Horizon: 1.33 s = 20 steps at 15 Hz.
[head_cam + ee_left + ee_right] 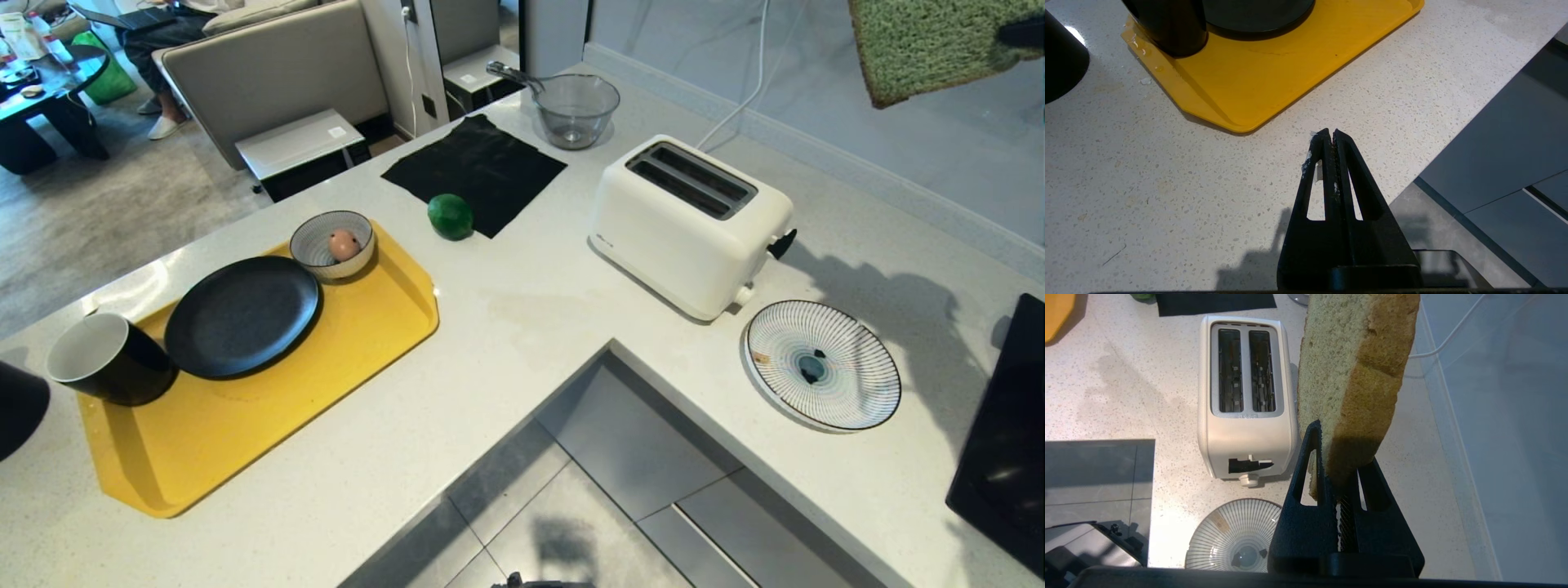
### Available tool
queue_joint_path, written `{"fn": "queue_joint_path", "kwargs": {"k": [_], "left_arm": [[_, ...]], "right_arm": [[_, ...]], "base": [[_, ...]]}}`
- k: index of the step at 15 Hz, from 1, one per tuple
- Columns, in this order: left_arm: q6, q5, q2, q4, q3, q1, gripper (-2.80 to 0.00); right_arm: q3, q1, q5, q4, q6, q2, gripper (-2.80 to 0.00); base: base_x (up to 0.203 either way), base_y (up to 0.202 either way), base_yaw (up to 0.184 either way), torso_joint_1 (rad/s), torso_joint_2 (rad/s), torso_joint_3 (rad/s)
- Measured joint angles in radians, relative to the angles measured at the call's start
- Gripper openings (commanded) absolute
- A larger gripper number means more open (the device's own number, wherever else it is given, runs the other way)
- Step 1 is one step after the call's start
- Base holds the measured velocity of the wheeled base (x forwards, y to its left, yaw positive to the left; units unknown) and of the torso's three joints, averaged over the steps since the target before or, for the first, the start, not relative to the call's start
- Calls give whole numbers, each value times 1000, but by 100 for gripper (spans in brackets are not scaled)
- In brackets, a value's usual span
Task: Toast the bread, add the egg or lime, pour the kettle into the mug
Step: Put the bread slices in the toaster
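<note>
Gripping the bread (1347, 375) by one edge, the right gripper (1337, 465) hangs high above the counter (522, 327) beside the toaster (1245, 400); its wrist view and the head view show both slots bare. The left gripper (1331, 136) is clenched, near the tray (1274, 81).

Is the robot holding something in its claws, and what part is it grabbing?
Yes. The right gripper is shut on the bread, pinching the slice by one edge and holding it in the air beside the toaster. The left gripper is shut and holds nothing.
</note>
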State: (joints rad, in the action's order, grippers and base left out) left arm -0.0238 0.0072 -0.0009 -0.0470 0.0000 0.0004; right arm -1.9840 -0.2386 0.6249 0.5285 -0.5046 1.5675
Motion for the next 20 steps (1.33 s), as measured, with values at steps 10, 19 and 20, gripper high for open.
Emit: {"fn": "queue_joint_path", "kwargs": {"k": [10,19,20], "left_arm": [[-1,0,0,0,0,0,-280],[1,0,0,0,0,0,-280],[0,0,0,0,0,0,-280]], "right_arm": [[2,8,-3,5,0,7,-280],[2,13,-3,5,0,9,-280],[2,16,-3,5,0,11,-280]], "base": [[0,0,0,0,0,0],[44,0,0,-2,0,2],[125,0,2,25,5,-2]]}}
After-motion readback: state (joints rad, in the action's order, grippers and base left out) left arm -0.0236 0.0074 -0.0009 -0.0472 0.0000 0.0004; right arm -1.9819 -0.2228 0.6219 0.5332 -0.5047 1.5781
